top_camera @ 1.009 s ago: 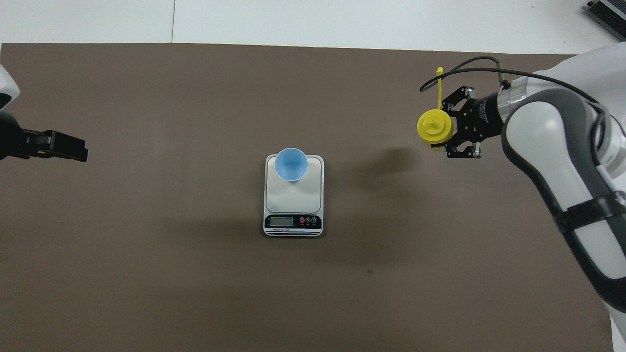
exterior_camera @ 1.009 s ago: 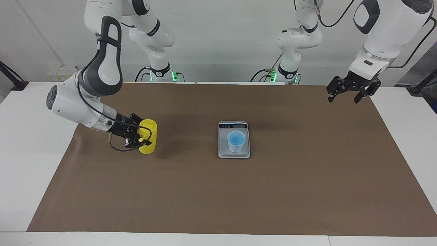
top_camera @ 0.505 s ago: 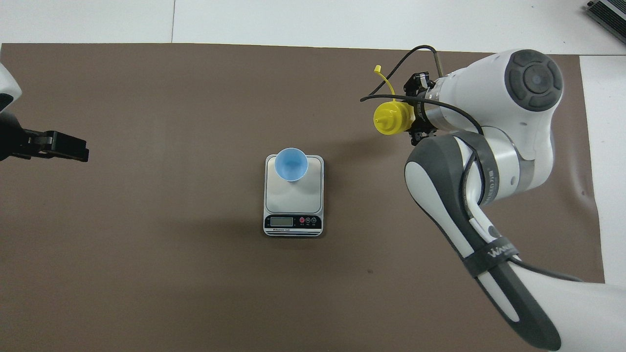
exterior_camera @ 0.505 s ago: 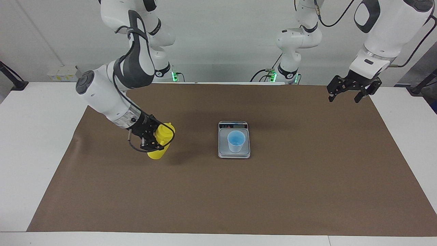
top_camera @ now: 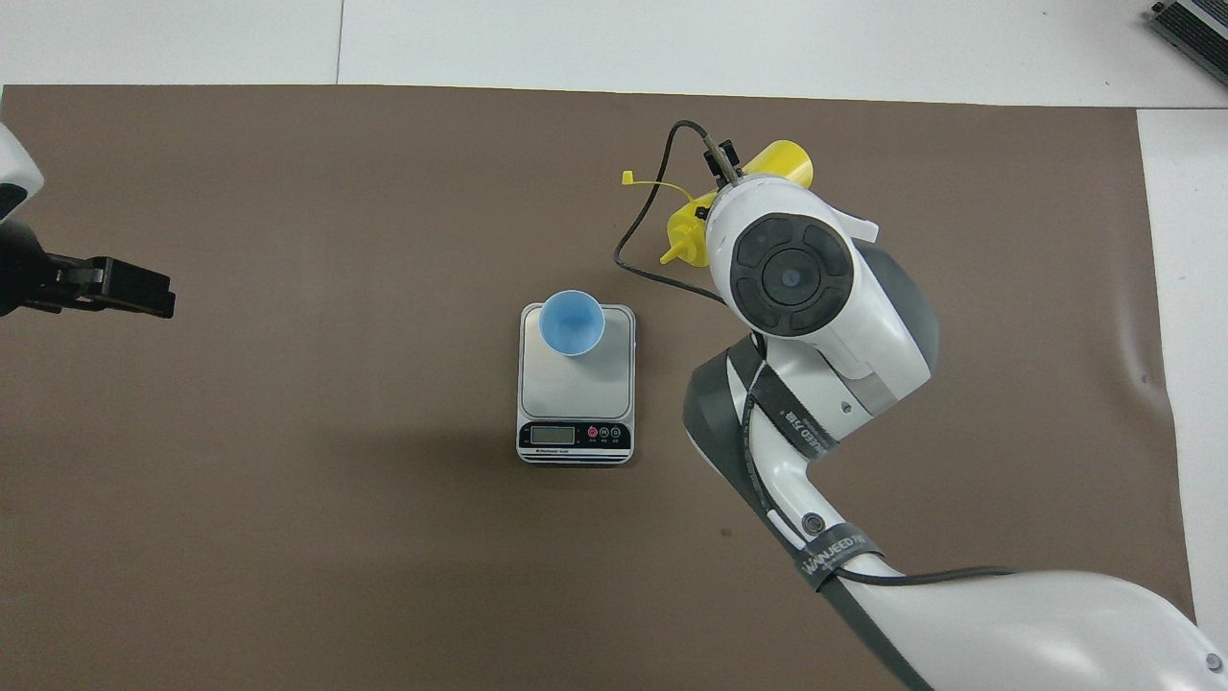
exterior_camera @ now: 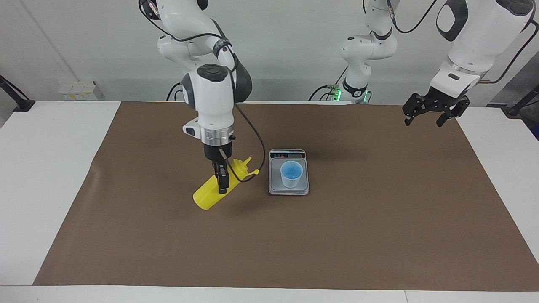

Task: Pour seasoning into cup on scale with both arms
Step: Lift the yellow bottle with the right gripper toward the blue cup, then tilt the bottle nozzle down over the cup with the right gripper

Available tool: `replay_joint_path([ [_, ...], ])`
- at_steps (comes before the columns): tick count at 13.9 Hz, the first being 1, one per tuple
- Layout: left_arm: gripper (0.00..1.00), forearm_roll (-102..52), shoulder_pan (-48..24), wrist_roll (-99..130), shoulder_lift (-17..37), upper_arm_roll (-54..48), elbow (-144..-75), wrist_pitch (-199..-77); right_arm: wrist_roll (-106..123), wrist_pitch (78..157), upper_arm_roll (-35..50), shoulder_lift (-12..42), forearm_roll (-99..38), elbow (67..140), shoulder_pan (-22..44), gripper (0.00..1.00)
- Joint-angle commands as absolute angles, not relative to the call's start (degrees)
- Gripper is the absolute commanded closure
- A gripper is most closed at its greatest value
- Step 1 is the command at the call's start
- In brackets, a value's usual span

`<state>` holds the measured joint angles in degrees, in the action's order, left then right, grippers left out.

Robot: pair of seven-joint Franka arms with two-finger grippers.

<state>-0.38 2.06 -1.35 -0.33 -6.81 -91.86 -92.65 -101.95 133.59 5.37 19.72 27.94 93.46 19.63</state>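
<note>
The yellow seasoning bottle [exterior_camera: 212,188] [top_camera: 785,159] hangs tilted in the air over the brown mat, its nozzle pointing toward the scale and its small cap dangling on its tether. My right gripper [exterior_camera: 222,184] is shut on the bottle's middle from above; in the overhead view the arm's wrist hides the grip. The pale blue cup [exterior_camera: 291,173] [top_camera: 572,323] stands upright on the silver-grey scale [exterior_camera: 274,188] [top_camera: 576,389] at the mat's centre. My left gripper [exterior_camera: 425,117] [top_camera: 144,293] waits open, raised over the mat's edge at the left arm's end of the table.
A brown mat [exterior_camera: 337,235] covers most of the white table [exterior_camera: 42,176]. The scale's display strip [top_camera: 574,435] is on its edge nearest the robots. The right arm [top_camera: 815,384] arches over the mat beside the scale.
The right arm has carried the bottle through the air toward the scale and tipped it from upright to steeply tilted. The left arm has stayed still.
</note>
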Motion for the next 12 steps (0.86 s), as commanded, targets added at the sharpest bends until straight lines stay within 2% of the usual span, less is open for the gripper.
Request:
replay_joint_path([
  [1, 0.0, -0.09, 2.55, -2.02, -0.97, -7.12, -92.81, -93.34, -106.33, 134.47, 5.1, 21.0, 34.17, 92.02, 22.58, 1.0],
  [3, 0.0, -0.09, 2.46, -2.11, -1.05, -7.12, -92.9, -93.34, -107.92, 134.47, 5.01, 22.14, 37.16, 91.23, 24.51, 1.0],
  [8, 0.0, -0.09, 2.46, -2.11, -1.23, -7.12, -93.34, -93.34, -122.41, 134.47, 5.45, 26.62, 61.23, 91.05, 27.59, 1.0],
  [12, 0.0, -0.09, 2.46, -2.11, -1.32, -7.12, -93.52, -93.43, -126.11, 134.47, 5.36, 26.89, 71.59, 91.14, 29.09, 1.0],
])
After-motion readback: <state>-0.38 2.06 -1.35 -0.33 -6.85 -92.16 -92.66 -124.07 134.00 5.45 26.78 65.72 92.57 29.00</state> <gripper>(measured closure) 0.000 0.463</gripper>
